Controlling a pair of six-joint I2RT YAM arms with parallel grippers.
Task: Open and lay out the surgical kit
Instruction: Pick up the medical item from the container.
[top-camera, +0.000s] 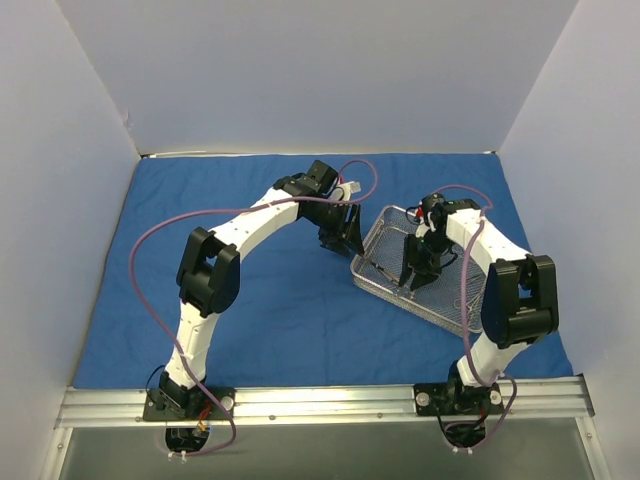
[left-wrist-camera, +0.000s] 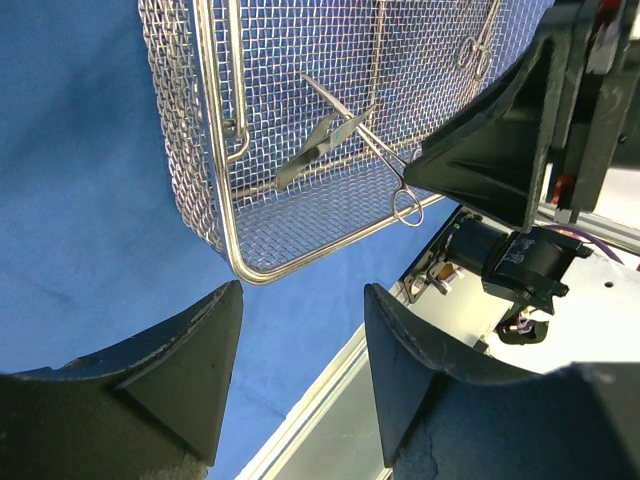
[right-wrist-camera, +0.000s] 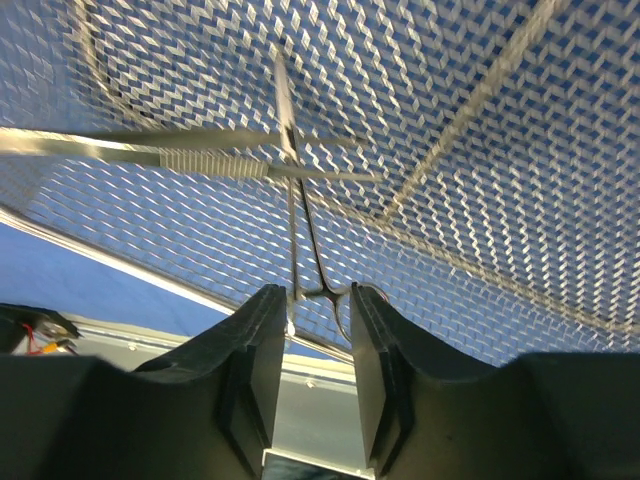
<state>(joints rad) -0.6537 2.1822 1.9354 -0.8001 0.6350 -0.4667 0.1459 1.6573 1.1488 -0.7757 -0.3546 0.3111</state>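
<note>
Right gripper (right-wrist-camera: 312, 300) open above rim-side instrument (right-wrist-camera: 291, 230)

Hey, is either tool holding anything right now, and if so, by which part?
The right tool holds nothing and is open above a scissor-handled instrument, near its ring handles; the left tool holds nothing.

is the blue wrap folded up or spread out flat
Spread out. The blue cloth wrap lies flat, with no flap over the wire-mesh tray, which sits uncovered on top of it.
</note>
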